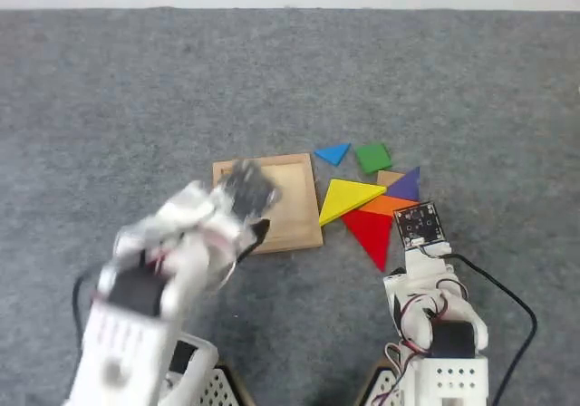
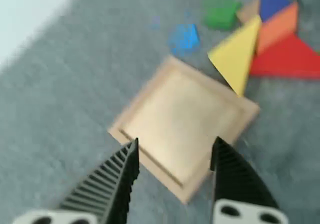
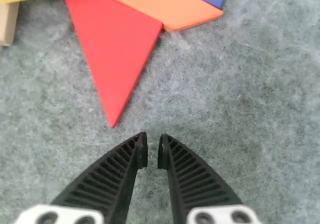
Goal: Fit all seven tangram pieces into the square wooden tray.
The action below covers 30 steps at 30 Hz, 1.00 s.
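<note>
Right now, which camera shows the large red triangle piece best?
Right wrist view: the large red triangle lies close, nearly whole. The high view shows it farther off; the left wrist view cuts it off.

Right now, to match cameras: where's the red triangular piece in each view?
High view: flat red triangle right of the square wooden tray.
Left wrist view: red triangle beyond the tray.
Right wrist view: red triangle ahead of the end effector.
Shared landmark: adjoining orange parallelogram.
</note>
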Motion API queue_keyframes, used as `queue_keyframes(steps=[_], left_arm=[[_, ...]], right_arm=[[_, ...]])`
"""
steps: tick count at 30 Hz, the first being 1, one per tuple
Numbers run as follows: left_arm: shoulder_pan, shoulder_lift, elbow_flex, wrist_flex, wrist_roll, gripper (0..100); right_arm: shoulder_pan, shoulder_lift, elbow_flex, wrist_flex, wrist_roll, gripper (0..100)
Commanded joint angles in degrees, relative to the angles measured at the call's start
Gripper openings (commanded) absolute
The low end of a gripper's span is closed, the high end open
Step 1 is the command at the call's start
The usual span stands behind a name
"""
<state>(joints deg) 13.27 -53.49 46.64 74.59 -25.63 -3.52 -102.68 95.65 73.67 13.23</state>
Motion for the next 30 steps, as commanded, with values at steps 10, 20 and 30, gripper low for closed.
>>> queue_keyframes(steps=[10, 20, 30], left_arm=[[26.5, 57.1, -17.0, -15.3, 7.0, 24], [19.5, 62.7, -25.9, -22.5, 9.0, 24], [17.4, 62.7, -23.5, -25.6, 6.0, 24]], right_arm=[[0.6, 0.0, 0.8, 0.5, -0.3, 5.5], [0.6, 0.0, 0.8, 0.5, -0.3, 5.5], [0.6, 0.0, 0.8, 0.5, -0.3, 5.5]])
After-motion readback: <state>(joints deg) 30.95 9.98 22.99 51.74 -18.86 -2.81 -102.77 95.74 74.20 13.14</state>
